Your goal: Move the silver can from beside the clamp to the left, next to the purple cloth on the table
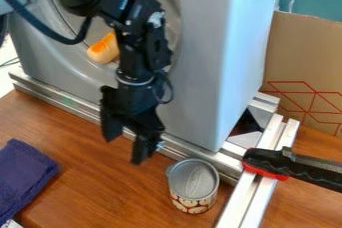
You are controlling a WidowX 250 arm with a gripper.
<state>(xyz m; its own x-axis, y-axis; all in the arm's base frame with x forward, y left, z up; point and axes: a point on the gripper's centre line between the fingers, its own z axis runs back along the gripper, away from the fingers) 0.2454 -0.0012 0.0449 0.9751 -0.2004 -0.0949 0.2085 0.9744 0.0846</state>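
Observation:
The gripper (125, 149) hangs over the wooden tabletop in front of the grey machine, its two fingers spread apart with nothing between them. Nearest to it is a can (193, 186) with a grey lid and a patterned side, standing upright to the lower right against or close to the metal rail. Behind the arm, an orange and cream object (103, 49) lies in the round recess of the machine, partly hidden by the arm.
A dark blue folded cloth (25, 177) lies at the left on the table (100, 192). Metal rails (63, 103) edge the grey machine (207, 72). A black and red clamp (287, 164) grips the right rail. A cardboard box (300, 62) stands at the right.

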